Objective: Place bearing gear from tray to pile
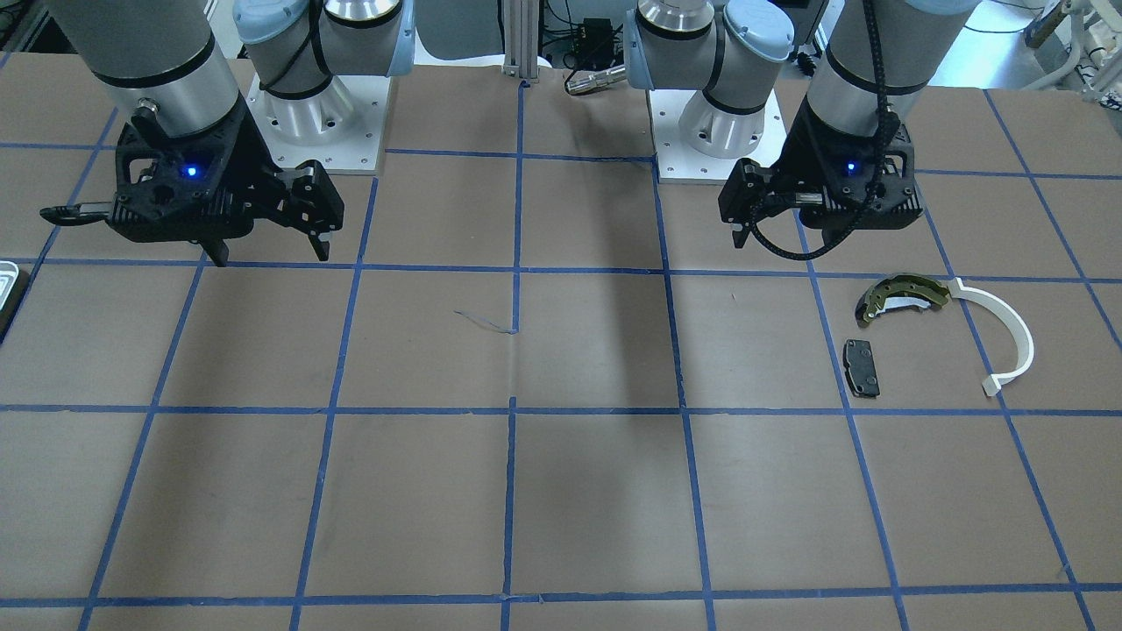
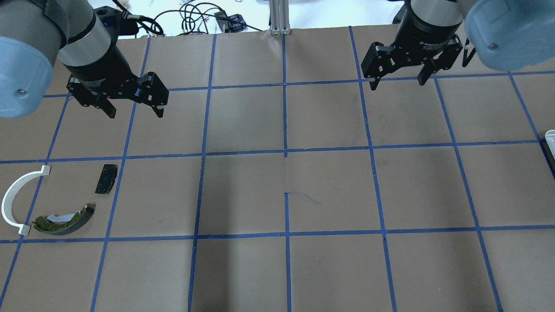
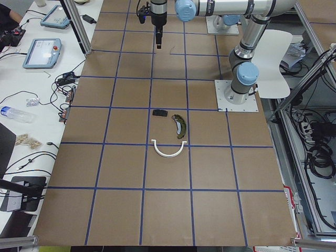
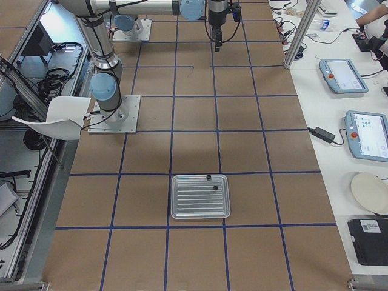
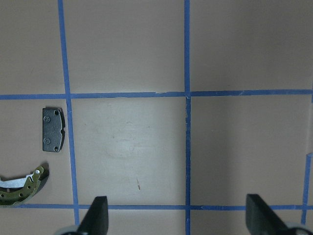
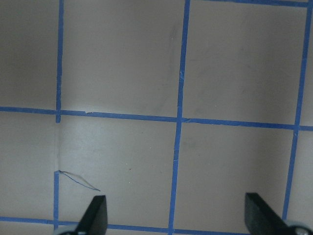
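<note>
The tray (image 4: 182, 206) lies on the table far to my right, with two small dark parts (image 4: 213, 188) near its far edge; I cannot tell which is the bearing gear. Only the tray's corner (image 2: 550, 138) shows in the overhead view. The pile lies on my left: an olive-gold brake shoe (image 2: 65, 221), a white arc (image 2: 17, 195) and a black pad (image 2: 106, 178). My left gripper (image 2: 135, 113) is open and empty, hovering to the right of the pile; its wrist view shows the pad (image 5: 53, 129). My right gripper (image 2: 397, 82) is open and empty, high over bare table, far from the tray.
Brown paper with a blue tape grid covers the table (image 2: 286, 190). Both arm bases (image 1: 324, 131) stand on white plates at the robot's edge. An aluminium post (image 2: 279, 17) stands at the far edge. Tablets and cables lie on the operators' bench (image 4: 345, 76).
</note>
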